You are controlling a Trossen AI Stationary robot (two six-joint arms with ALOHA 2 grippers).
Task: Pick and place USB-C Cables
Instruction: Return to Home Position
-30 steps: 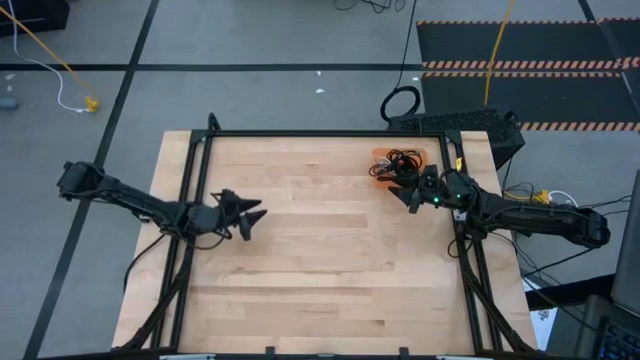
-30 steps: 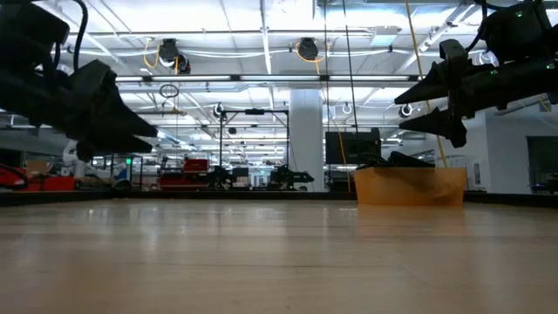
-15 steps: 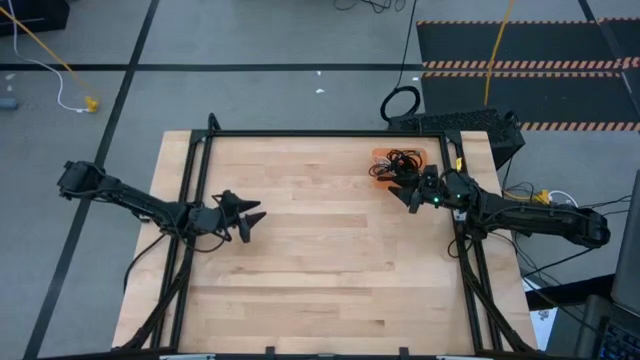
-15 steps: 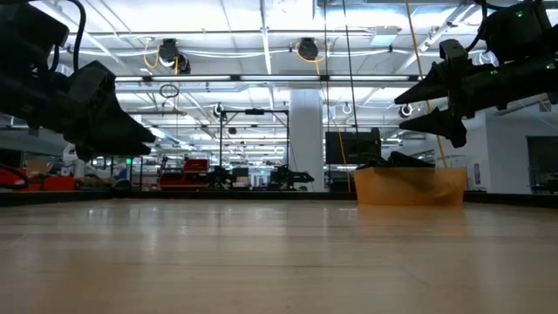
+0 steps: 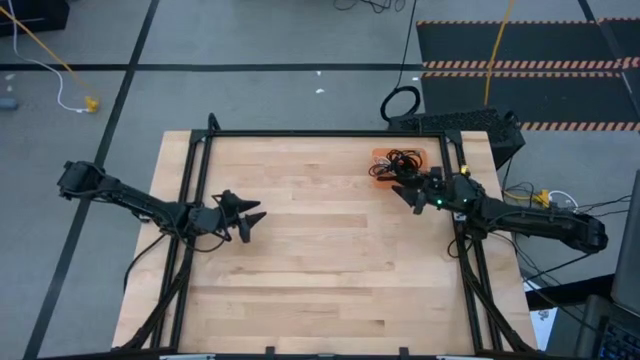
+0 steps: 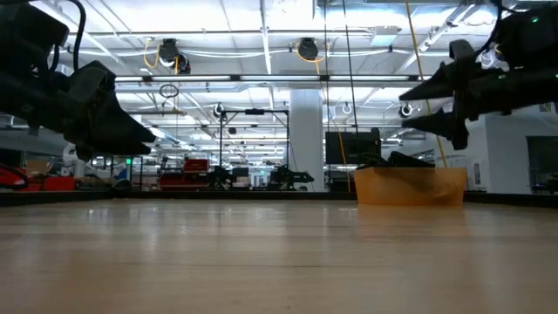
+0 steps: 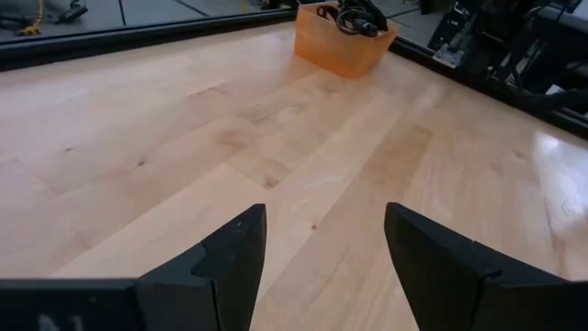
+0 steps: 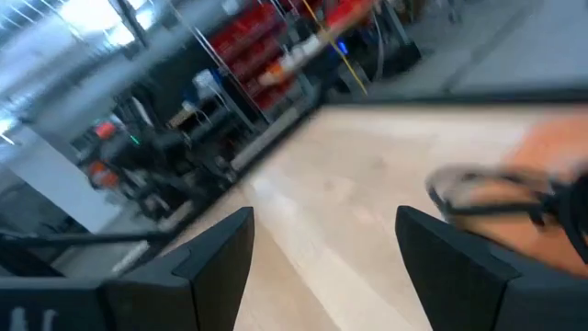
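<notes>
Several black USB-C cables (image 5: 401, 160) lie in loose coils inside a small orange bin (image 5: 384, 172) at the table's far right; the bin also shows in the low view (image 6: 410, 186) and the left wrist view (image 7: 342, 44). My right gripper (image 5: 399, 191) is open and empty, held above the table just near of the bin; its wrist view shows a cable loop (image 8: 491, 193) blurred. My left gripper (image 5: 251, 222) is open and empty above the table's left part.
A black frame (image 5: 320, 133) runs along the table's edges. Bare wood (image 5: 320, 260) lies between the two arms. Thick cords and a black box (image 5: 460, 125) lie on the floor beyond the far edge.
My right gripper has hardly moved. My left gripper has kept still.
</notes>
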